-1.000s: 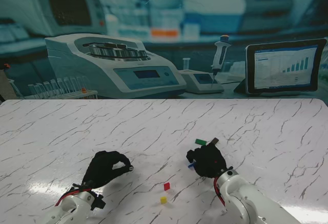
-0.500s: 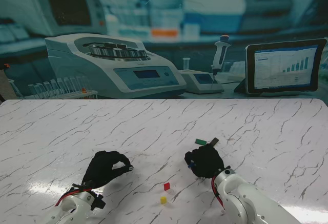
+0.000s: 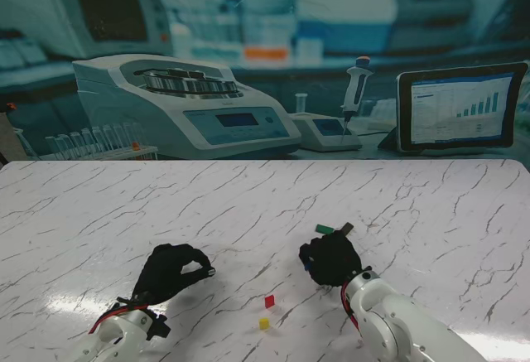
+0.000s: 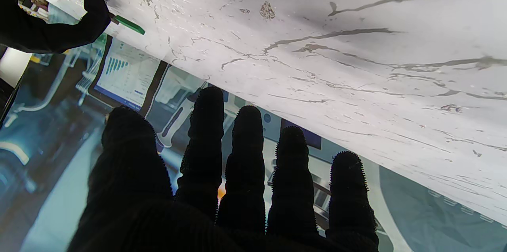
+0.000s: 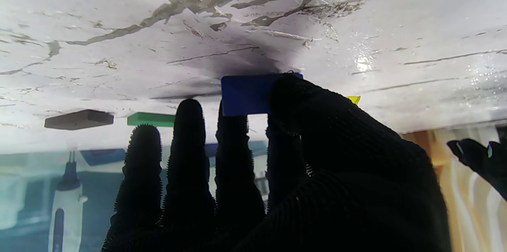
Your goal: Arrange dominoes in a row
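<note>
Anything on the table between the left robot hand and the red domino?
Nothing: in the stand view, only bare marble separates the left robot hand from the red domino.

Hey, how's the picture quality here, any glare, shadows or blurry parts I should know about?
Stand view: glare patch on the table near the left robot hand; small dominoes barely resolved. Right wrist view: dark shadow over the blue domino, right robot hand mostly silhouette. Left wrist view: backdrop soft, marble veins sharp.

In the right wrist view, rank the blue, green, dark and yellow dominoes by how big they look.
1. Blue plastic domino, nearest the camera, partly hidden by the right hand.
2. Dark brown domino.
3. Green domino.
4. Yellow domino: only a corner shows.
</note>
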